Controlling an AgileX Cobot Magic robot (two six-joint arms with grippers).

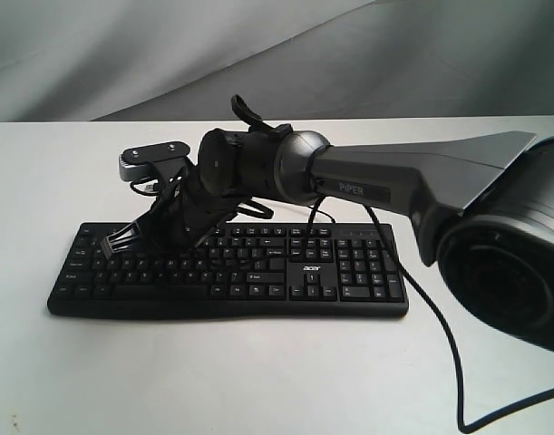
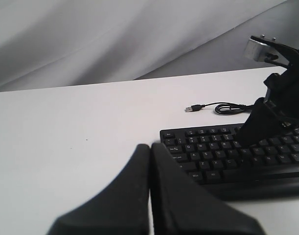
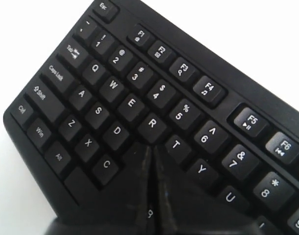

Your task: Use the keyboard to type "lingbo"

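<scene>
While your left arm sits off the left end of the keys, its left pincer [image 2: 150, 147] is fully closed. The two black fingers are pressed flat together with nothing between them, above the bare white counter [image 2: 66, 147]. To its right, the wide flat black plastic keyboard with white legends [image 1: 258, 294] lies flat on the counter, with the number pad at its right end. Behind it you can see a thin black cable with a USB plug [image 2: 222, 107] looped on the counter, its plug end lying free. Your right pincer [image 3: 151, 149] reaches in from the right and is also closed and empty. Its joined tips point down at the left half of the letter block, just below R and T. You cannot tell whether they are pressing a key. The grey and black arm [image 1: 394, 181] behind it crosses above the number pad toward the right edge.
</scene>
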